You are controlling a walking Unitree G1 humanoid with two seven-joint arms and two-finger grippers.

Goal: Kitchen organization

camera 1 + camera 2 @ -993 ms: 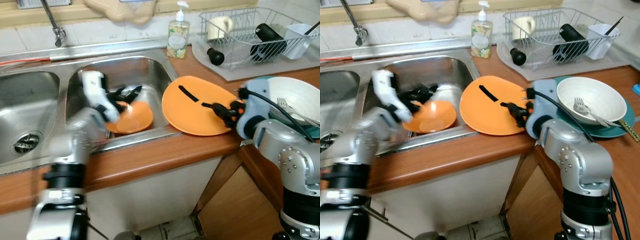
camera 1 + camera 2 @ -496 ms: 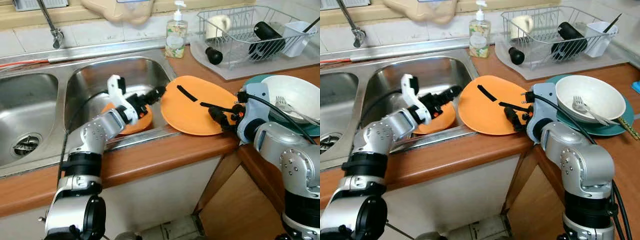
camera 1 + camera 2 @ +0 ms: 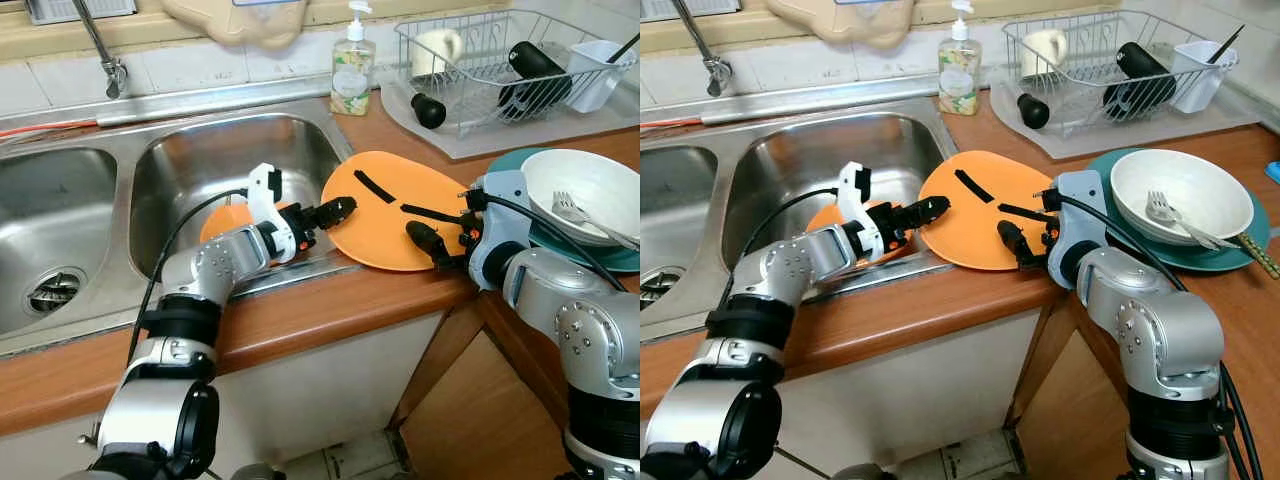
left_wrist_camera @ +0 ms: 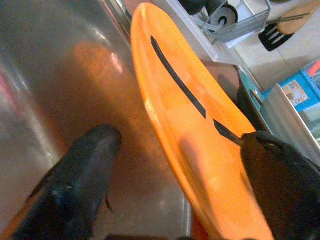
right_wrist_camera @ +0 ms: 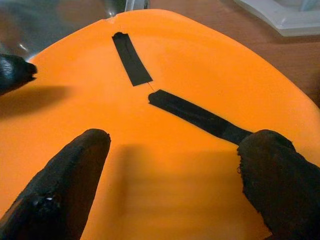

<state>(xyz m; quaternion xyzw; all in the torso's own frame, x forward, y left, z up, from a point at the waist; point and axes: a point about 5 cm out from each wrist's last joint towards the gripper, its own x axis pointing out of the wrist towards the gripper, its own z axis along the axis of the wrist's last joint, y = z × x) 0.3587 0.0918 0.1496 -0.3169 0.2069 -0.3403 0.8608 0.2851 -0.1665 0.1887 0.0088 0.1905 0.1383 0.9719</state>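
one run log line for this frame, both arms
left tool: open, at orange plate sink-side edge | right tool: open over plate's counter side | small orange dish in sink

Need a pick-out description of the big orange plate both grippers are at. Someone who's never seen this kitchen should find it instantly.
Start at the wooden countertop right of the steel double sink. The large flat orange plate lies there, its edge overhanging the sink rim, between the left gripper and right gripper. Unlike the smaller orange plate down in the basin, it carries two black tape strips.
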